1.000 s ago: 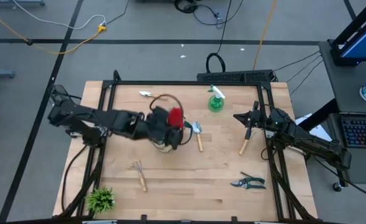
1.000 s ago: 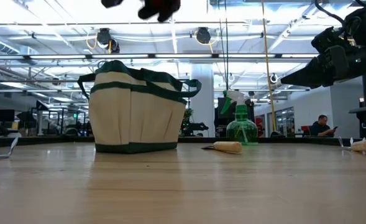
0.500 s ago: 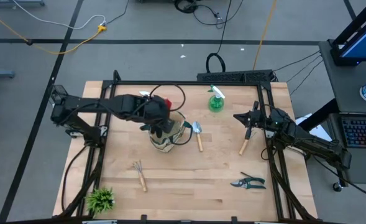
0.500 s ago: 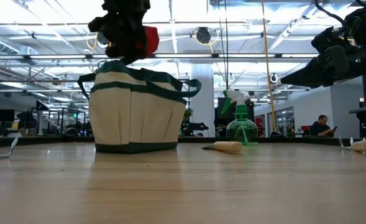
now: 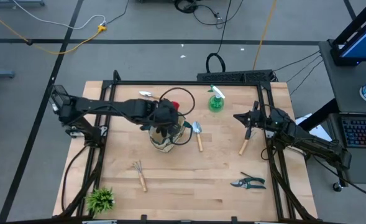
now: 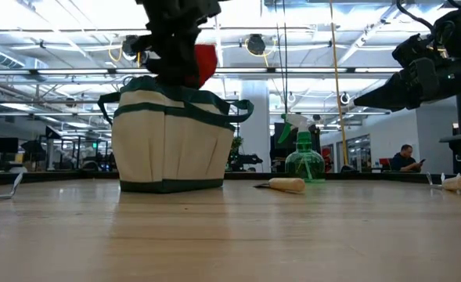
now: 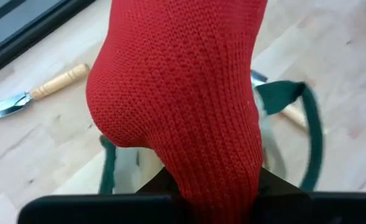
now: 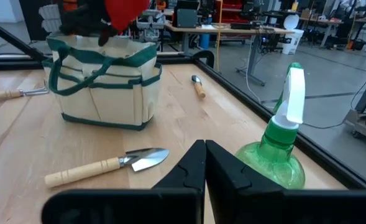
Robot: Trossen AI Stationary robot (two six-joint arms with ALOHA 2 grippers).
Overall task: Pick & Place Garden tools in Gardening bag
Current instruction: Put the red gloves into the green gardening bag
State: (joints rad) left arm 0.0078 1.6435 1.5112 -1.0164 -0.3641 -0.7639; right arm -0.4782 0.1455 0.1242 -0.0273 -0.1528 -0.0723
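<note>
On a wooden table (image 5: 201,174), the beige gardening bag (image 6: 171,141) stands upright. Directly above its mouth, the left gripper (image 5: 165,116) clamps the red glove (image 6: 201,63). The right gripper (image 5: 247,132) waits closed, empty.

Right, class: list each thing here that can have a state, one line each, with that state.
Left claw: shut on the glove, above the bag.
Glove: held, hanging over the bag's mouth.
Gardening bag: upright, mouth open.
Right claw: shut, empty.
Spray bottle: upright.
Pruning shears: lying flat.
</note>
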